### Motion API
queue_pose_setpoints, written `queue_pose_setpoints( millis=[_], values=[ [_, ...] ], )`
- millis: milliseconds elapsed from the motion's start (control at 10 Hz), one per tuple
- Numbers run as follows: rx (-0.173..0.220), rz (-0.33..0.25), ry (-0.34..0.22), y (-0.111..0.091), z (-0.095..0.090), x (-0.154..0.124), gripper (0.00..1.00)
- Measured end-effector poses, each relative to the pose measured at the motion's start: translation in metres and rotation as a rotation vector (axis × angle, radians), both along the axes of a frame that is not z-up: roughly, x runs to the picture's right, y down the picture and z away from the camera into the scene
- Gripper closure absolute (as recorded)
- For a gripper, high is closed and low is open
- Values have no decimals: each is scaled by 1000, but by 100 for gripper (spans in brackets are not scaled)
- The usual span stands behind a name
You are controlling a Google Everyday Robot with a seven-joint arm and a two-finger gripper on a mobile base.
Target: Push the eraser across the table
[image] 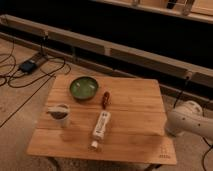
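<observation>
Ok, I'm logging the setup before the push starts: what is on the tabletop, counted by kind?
Green bowl: 1
Cup: 1
White tube: 1
Small red oblong item: 1
Total: 4
No eraser shows on the table. The pincer is out of view; only the white arm shows, at the table's right edge.

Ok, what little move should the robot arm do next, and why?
Probably swing the arm left, over the table. Only its white end shows, off the table's right edge, and the gripper is not in view. I cannot spot the eraser among the green bowl, cup, white tube and small red item, so nothing can be pushed yet.
</observation>
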State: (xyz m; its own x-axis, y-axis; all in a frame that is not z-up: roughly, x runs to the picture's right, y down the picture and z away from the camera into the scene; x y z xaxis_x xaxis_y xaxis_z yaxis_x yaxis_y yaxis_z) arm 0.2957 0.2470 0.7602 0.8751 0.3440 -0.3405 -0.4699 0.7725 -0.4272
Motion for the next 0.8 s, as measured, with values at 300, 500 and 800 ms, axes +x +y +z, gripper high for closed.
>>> queue_pose_setpoints(
  millis=[300,500,800],
  values=[
    [38,-83,-6,-11,-20,-74,100],
    [75,-134,-10,-22,-38,-111,100],
    [128,-187,-17,-31,-63,-139,100]
  ],
)
